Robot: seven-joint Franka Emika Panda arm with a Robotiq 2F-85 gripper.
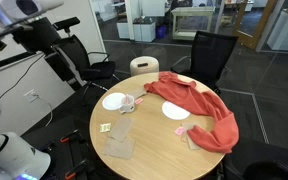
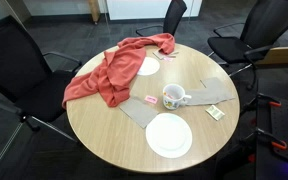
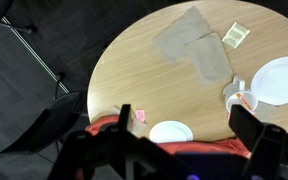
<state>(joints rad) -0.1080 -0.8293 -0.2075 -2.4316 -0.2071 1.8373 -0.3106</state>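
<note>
Spread wide and holding nothing, the hand (image 3: 167, 140) hangs high over the bench (image 3: 124, 70), its fingers (image 3: 254, 135) framing the bottom of the wrist view. Between them, well below, lie the red cloth (image 3: 199, 158) and a small plate (image 3: 171, 131). That plate sits near the mug (image 3: 241, 100), on the mug's cloth side, touching the cloth's edge. In an exterior view the red cloth (image 2: 109, 75) lies crumpled and spreads away from the mug to the bench rim. On the mug's other side, just beside it, is a big plate (image 3: 281, 80). A grey cloth (image 3: 194, 45) runs up to the mug, with a card (image 3: 234, 35) beyond. A good descent, I judge, is straight and slow with the fingers apart, centred on a raised fold of the red cloth away from the mug. That way neither finger clips the small plate's rim.
</note>
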